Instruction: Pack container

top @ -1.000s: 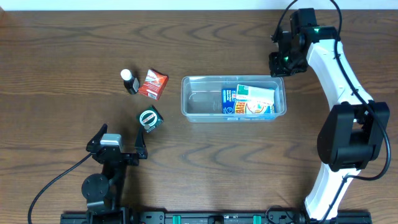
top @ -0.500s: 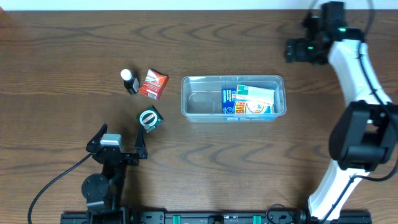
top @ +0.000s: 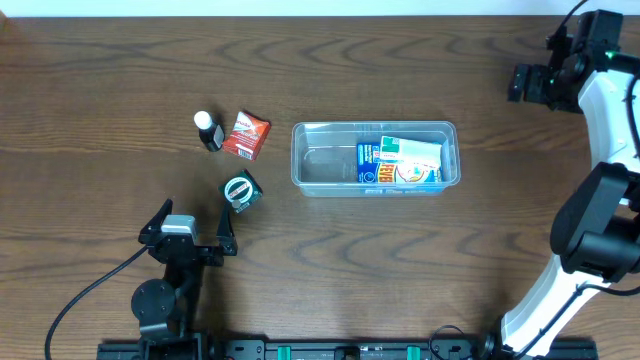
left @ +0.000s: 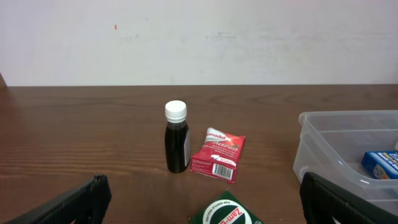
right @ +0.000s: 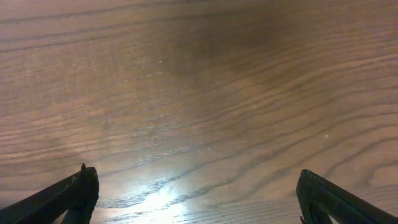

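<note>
The clear container lies mid-table with blue-and-white boxes in its right half. To its left stand a dark bottle, a red packet and a green box. My left gripper stands open just in front of the green box. The left wrist view shows the bottle, the red packet, the green box low between the open left gripper and the container at right. My right gripper is open at the far right, over bare wood, empty.
The brown wooden table runs to a pale wall at the back. The right arm's white links stretch along the right edge. A black cable trails from the left gripper.
My right gripper has swung from the container's far right corner out to the table's far right and has opened. The left arm and the items have not moved.
</note>
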Available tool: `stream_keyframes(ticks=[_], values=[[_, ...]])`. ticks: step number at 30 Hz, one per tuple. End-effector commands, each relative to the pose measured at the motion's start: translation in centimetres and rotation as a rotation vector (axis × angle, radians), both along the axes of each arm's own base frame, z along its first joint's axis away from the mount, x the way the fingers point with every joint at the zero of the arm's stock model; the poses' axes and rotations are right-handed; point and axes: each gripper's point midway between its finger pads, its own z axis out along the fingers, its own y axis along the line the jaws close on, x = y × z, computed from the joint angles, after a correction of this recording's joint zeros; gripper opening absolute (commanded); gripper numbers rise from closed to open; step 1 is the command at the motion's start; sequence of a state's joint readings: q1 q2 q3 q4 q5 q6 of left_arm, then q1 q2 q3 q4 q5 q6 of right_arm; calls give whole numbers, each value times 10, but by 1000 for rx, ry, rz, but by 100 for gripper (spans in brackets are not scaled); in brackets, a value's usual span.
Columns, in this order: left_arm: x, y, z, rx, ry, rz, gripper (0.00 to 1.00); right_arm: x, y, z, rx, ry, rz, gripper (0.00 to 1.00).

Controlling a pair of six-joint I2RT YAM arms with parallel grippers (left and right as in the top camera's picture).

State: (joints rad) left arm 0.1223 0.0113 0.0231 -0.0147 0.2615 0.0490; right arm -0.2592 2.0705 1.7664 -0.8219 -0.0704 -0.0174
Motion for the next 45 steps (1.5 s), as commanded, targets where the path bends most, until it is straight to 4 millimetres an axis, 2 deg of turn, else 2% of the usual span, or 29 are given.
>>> stream_keyframes(ticks=[1,5,9,15,19,22,26,28,34,40,45], values=[[0,-2,-15,-11,44,-9,98,0,-5,2,2,-6,-22,99],[0,-1,-15,8,42,-4,98,0,-6,2,1,-6,-23,99],[0,20,-16,158,43,100,98,0,-6,3,1,-6,-23,99],[0,21,-14,157,33,108,98,0,-6,3,1,-6,-22,99],[0,13,-18,151,46,60,98,0,-6,2,1,-5,-23,99],[1,12,-9,146,9,55,98,0,-6,3,1,-6,-23,99],[-3,-25,3,121,-52,-156,98,0,-6,2,1,-6,-23,99],[-5,-35,4,86,-53,-212,98,0,-6,3,1,-6,-23,99],[-3,-35,0,-91,26,-198,98,0,-6,2,2,-6,-22,99],[8,-33,22,-117,102,-195,98,0,-6,3,1,-6,-23,99],[34,-30,48,-146,235,-188,98,0,-6,3,1,-6,-23,99]])
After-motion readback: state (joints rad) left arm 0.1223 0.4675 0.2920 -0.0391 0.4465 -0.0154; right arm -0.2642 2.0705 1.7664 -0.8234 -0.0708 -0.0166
